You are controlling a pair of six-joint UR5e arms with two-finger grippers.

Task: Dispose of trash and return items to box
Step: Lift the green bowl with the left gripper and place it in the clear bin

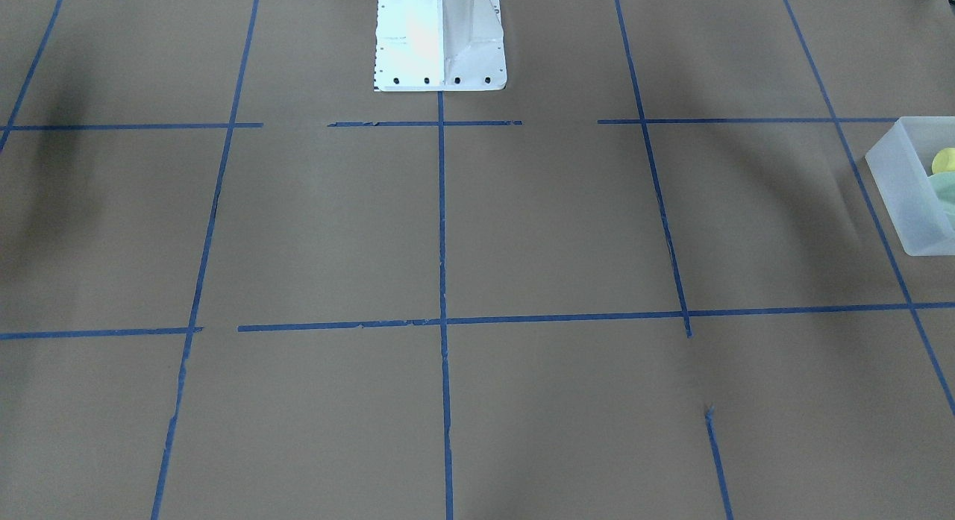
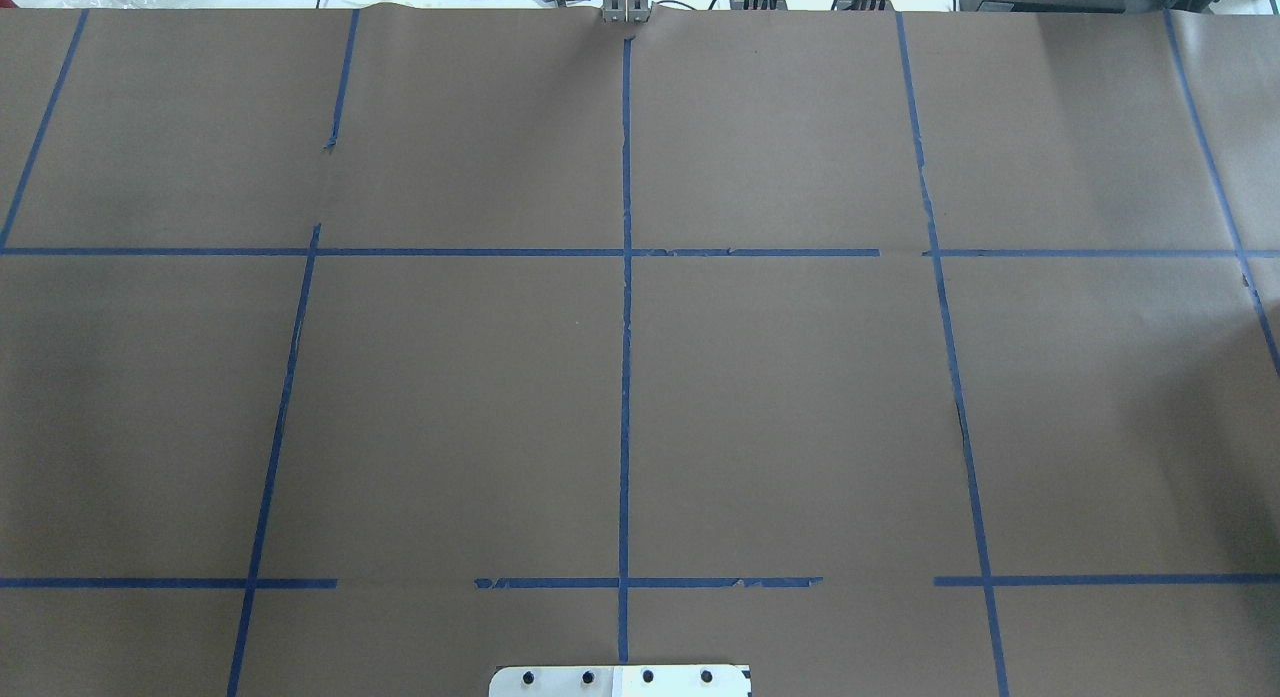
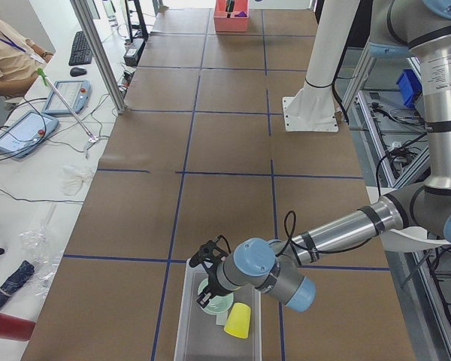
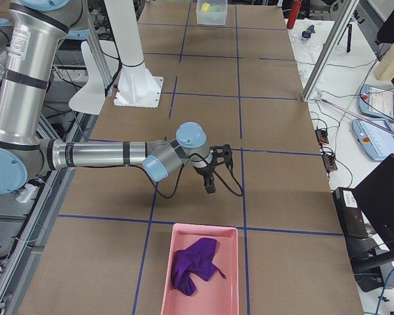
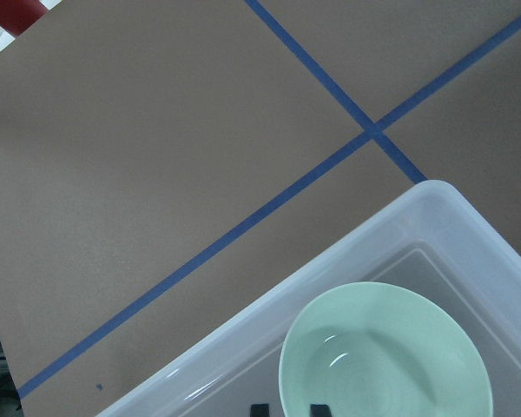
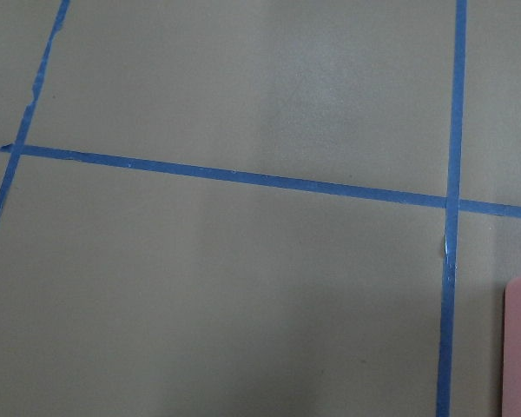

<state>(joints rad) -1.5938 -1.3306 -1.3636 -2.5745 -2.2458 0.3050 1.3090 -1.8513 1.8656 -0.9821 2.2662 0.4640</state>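
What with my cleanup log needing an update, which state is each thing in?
bowl: upright, empty, in the box.
yellow cup: in the box, beside the bowl.
box: open-topped, on table.
purple cloth: crumpled in pink tray.
left gripper: jaws apart, empty.
right gripper: wide open, empty.

On the bench [image 2: 450,397]: one yellow cup [image 3: 238,321], one green bowl [image 5: 385,354], one frosted box [image 5: 347,252], one pink tray [image 4: 224,282], one purple cloth [image 4: 194,262]. Two robot arms: left arm [image 3: 338,232], right arm [image 4: 98,154].

Brown paper-covered counter [image 2: 450,407], blue tape grid lines [image 2: 625,377] across it. On white side bench alongside: black keyboard [image 3: 80,47], grey handheld pendant [image 3: 22,132], red cylindrical bottle [image 3: 7,326].
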